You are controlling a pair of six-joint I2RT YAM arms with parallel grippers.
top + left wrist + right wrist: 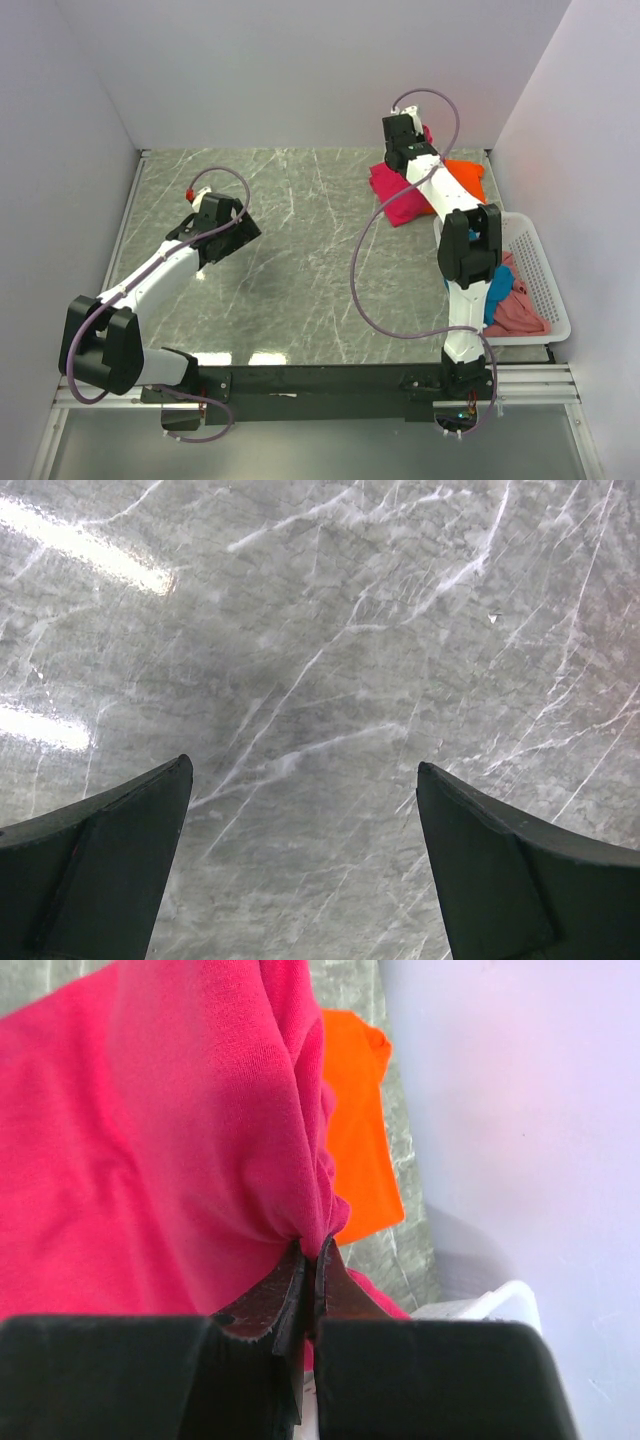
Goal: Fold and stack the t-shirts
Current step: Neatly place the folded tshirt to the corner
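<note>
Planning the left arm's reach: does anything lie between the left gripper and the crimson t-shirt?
Nothing visible. Only bare marble table separates the open left gripper from the crimson t-shirt, pinched by the right gripper.

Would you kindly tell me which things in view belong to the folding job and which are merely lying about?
Belonging to the job:
- large crimson-magenta cloth t-shirt
- bright orange cloth t-shirt
- teal-blue cloth t-shirt
- dusty pink cloth t-shirt

Just lying about:
- white plastic lattice basket, holding the teal-blue and pink shirts
- grey marbled table top
</note>
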